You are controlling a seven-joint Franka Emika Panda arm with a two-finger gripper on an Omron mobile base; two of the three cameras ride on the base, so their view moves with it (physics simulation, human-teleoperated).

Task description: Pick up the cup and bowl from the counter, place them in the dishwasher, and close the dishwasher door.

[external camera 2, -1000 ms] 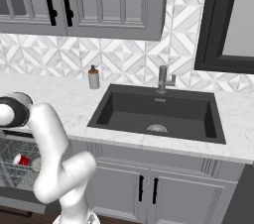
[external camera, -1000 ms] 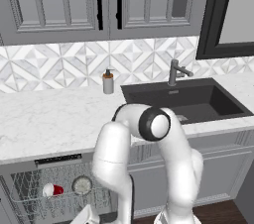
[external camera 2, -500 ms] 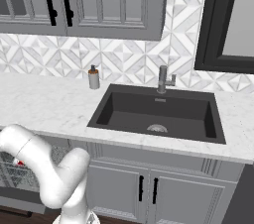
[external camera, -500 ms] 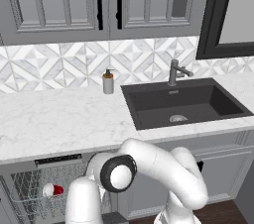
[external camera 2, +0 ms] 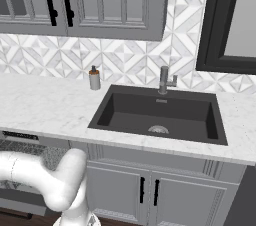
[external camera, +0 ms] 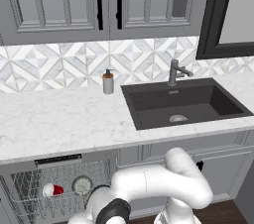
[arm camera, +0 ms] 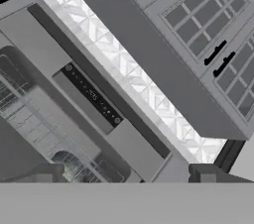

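Red cup (external camera: 52, 189) and speckled bowl (external camera: 82, 185) already sit in the dishwasher (external camera: 59, 188) rack, off the worktop (external camera: 64, 119). The hand (arm camera: 124, 174), released and empty, hangs low, presumably going for the door.

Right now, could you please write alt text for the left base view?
A red cup and grey bowl lie in the open dishwasher rack under a white marble counter. The white arm bends low before it; a black sink sits right.

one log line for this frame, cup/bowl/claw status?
cup: in dishwasher rack | bowl: in rack beside cup | claw: open, empty | door: not closed
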